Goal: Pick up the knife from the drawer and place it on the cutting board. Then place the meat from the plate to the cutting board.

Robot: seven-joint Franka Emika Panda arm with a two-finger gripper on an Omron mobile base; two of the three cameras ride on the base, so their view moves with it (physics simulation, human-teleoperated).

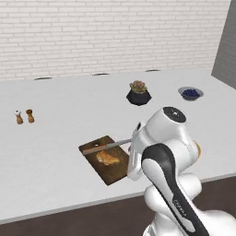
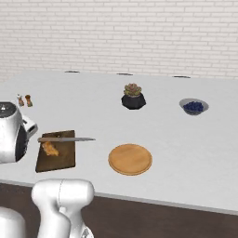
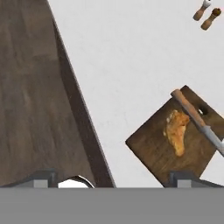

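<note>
On the cutting board (image 2: 56, 151) near the counter's (image 2: 162, 130) front edge you see the meat (image 2: 49, 148) lying beside the knife (image 2: 65, 139), whose blade overhangs toward the round wooden plate (image 2: 130, 159). Your gripper (image 3: 111, 178) stands wide apart, holding nothing.

The cutting board (image 3: 175, 144) is dark wood with a dull grain. The knife (image 3: 199, 120) has a smooth grey metal blade and a light wooden handle. The desk (image 2: 162, 135) is white and matt — the round plate (image 2: 130, 159) looks like pale wood. The floor (image 3: 30, 96) is dark wood planks.
</note>
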